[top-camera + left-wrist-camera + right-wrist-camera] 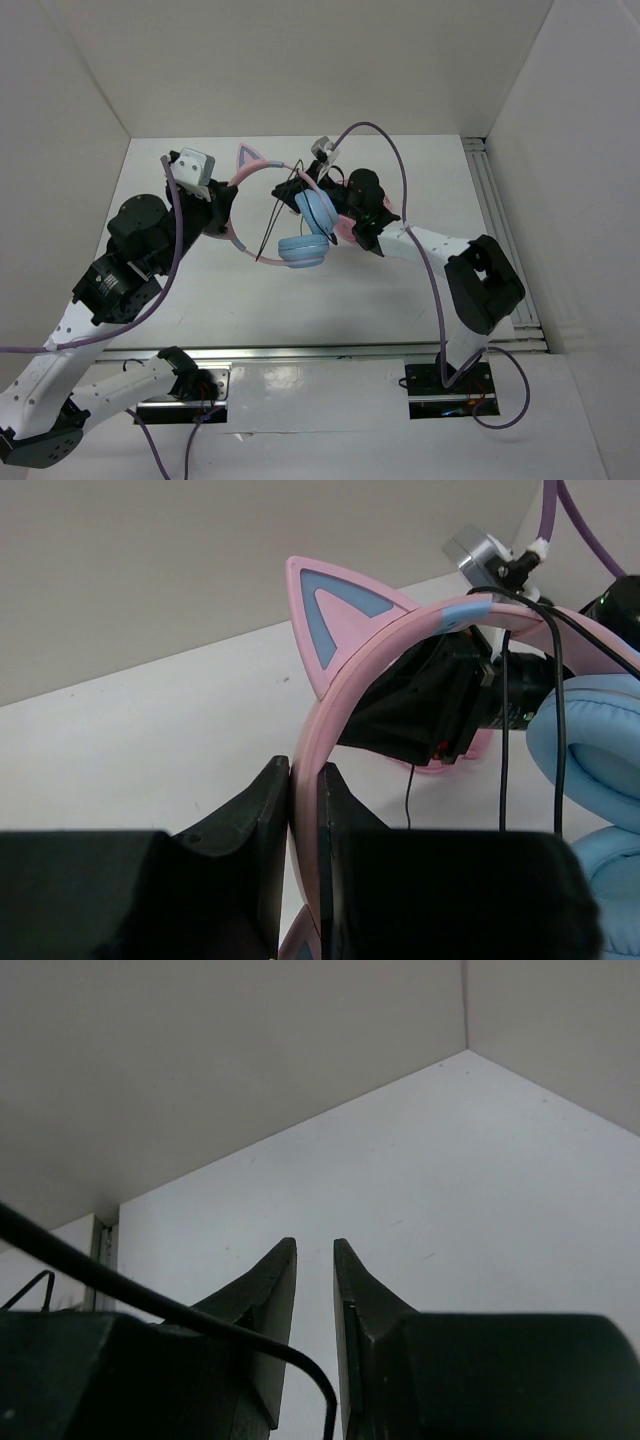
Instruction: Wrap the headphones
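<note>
**Surface and room.** White desk (pixel 330 300), matte, boxed in by plain white walls (pixel 300 60) on the left, far and right sides. One metal rail (pixel 330 352) runs along the near edge and a second rail (pixel 500 230) along the right edge.

**Task item.** Headphones (pixel 305 245) above mid-desk, towards the far wall, between the two arms. The pink headband (pixel 330 720) arcs left and the light blue ear cups (pixel 303 250) sit together at its right end. One cat ear (pixel 335 620) points up.

**Left pincer** (pixel 305 780). Clenched on the headband, just below the cat ear.

**Right pincer** (pixel 315 1250). Fingers slightly parted, with bare desk showing between them and nothing grasped. It sits just beside the ear cups.

**Open room.** Wide free surface lies near and left of the headphones, and a narrower strip lies towards the far wall.

**Hard to make out.** The thin black cable (pixel 558 730) hangs over the headband and crosses the ear cups, but its ends are hidden. The lower cup is clear of the desk.
</note>
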`<state>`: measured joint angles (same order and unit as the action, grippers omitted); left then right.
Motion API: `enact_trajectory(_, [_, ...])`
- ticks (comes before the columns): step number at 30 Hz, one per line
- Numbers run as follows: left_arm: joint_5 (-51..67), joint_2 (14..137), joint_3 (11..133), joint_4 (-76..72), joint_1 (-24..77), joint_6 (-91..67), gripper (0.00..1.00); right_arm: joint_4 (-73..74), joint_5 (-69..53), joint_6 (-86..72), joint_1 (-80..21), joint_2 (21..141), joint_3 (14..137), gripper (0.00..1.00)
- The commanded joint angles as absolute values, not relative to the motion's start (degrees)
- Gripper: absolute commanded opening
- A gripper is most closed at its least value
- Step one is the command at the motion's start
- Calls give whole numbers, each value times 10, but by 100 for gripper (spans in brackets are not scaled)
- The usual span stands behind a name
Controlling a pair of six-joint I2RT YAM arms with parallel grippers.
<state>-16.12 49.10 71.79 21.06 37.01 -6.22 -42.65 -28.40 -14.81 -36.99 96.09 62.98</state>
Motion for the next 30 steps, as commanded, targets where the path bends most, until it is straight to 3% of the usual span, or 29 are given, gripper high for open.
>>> enact_trajectory(1, [-202,485,765,135,373,-83,0,-523,-303,-196,-376,980,640,29])
enact_trajectory(16, [-268,513,820,129,373,-69,0,-534,-308,-210,-393,1068,649,29])
enact_trajectory(20, [-279,513,825,129,373,-69,0,-520,-314,-197,-393,1079,643,40])
enact_trajectory(30, [-301,519,852,148,373,-69,0,-444,-332,-137,-404,1090,638,46])
